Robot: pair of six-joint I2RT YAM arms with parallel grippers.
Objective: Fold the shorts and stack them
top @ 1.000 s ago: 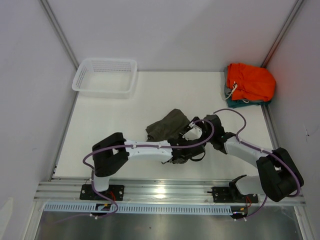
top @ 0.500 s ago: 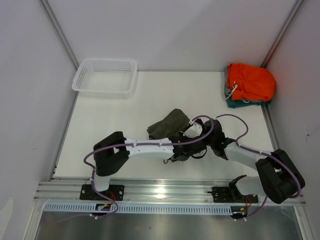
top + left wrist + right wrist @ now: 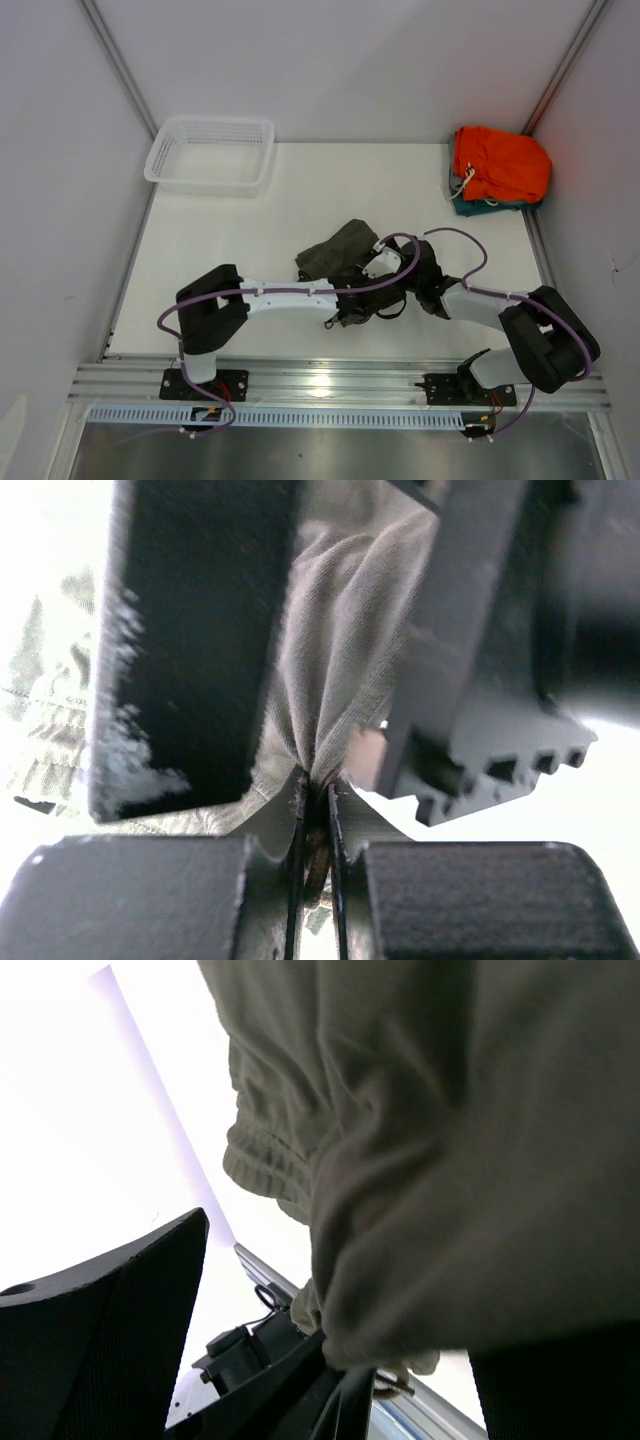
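The olive-green shorts (image 3: pixel 335 250) lie bunched in the middle of the table. My left gripper (image 3: pixel 362 300) is at their near edge, shut on a pinched fold of the cloth (image 3: pixel 330 660), with its jaws nearly together (image 3: pixel 315 785). My right gripper (image 3: pixel 395 272) is close beside it on the right and open. Its two fingers (image 3: pixel 190 640) stand either side of the fold that the left gripper holds. In the right wrist view the shorts (image 3: pixel 450 1160) hang between the spread fingers (image 3: pixel 100 1340), elastic waistband showing, and the right gripper (image 3: pixel 340 1300) is not closed on them.
A white mesh basket (image 3: pixel 210 155) stands at the back left. Bright orange shorts (image 3: pixel 500 165) lie on a teal garment (image 3: pixel 468 206) at the back right corner. A metal rail (image 3: pixel 330 380) runs along the near edge by the arm bases.
My right arm has barely moved, its open gripper still close beside the left gripper. The left gripper keeps its hold and has barely moved.
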